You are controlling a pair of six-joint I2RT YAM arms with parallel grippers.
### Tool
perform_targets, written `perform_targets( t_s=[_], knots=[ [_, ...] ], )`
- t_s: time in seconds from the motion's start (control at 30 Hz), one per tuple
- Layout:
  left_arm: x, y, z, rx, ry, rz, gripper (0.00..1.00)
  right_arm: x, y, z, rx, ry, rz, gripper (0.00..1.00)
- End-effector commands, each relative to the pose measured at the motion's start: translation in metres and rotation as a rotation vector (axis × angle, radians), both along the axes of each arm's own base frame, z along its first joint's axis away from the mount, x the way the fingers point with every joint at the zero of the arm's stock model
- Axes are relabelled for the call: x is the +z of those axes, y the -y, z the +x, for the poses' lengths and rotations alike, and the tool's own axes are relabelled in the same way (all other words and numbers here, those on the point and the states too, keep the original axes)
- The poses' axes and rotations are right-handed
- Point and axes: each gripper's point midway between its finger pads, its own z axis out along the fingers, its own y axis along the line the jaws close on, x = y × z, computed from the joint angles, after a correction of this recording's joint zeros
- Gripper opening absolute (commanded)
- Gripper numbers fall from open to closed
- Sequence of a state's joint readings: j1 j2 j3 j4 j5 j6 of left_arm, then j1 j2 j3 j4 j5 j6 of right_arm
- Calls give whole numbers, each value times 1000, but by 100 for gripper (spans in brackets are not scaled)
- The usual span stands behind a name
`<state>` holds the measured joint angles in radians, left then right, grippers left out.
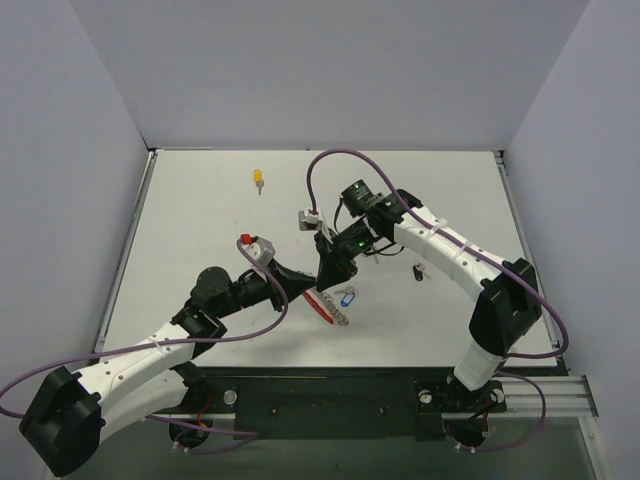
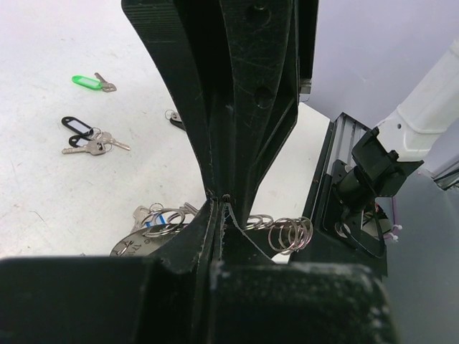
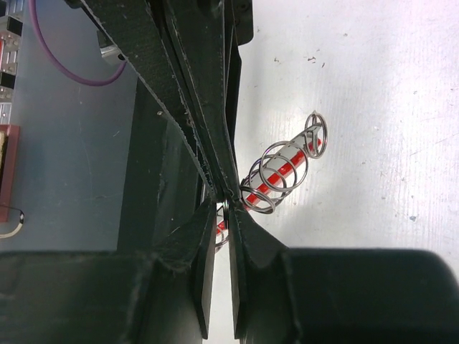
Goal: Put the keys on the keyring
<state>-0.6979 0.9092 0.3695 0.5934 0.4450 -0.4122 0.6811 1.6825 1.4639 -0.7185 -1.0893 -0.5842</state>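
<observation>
The keyring (image 1: 325,306), a wire loop with a red arc and strung silver rings, is held up above mid-table. My left gripper (image 1: 305,287) is shut on its wire, seen in the left wrist view (image 2: 226,197), with silver rings (image 2: 290,233) beside it. My right gripper (image 1: 328,280) meets it tip to tip. It is pinched on a thin silver ring (image 3: 225,208) next to the red arc (image 3: 287,163). I cannot tell whose ring that is. A blue-tagged key (image 1: 347,297) lies at the grippers. The yellow key (image 1: 258,180), black key (image 2: 77,129) and green key (image 2: 87,82) lie apart.
The black key also shows on the table under the right forearm (image 1: 418,270). White walls close in the table on three sides. The right arm's base and a metal rail (image 2: 337,168) stand at the near edge.
</observation>
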Motion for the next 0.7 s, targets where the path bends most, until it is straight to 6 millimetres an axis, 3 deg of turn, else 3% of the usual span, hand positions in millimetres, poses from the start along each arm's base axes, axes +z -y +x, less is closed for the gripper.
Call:
perform_targets(
  t_s=[0.0,0.23,0.3,0.47,0.6,0.67],
  knots=[
    [15,-1,2,13,42,-47,0,16,3,-14,49,-21,62,3],
    [13,0,1,7,29,-42,0,17,7,-13,48,-28,60,1],
    [12,1,1,0,24,-41,0,18,8,-12,46,-30,60,10],
    [11,2,0,-5,15,-40,0,16,8,-14,53,-37,61,18],
    [10,3,1,-6,10,-39,0,16,8,-14,54,-34,61,17],
    [10,3,1,-8,9,-38,0,16,7,-14,55,-33,62,11]
  ],
)
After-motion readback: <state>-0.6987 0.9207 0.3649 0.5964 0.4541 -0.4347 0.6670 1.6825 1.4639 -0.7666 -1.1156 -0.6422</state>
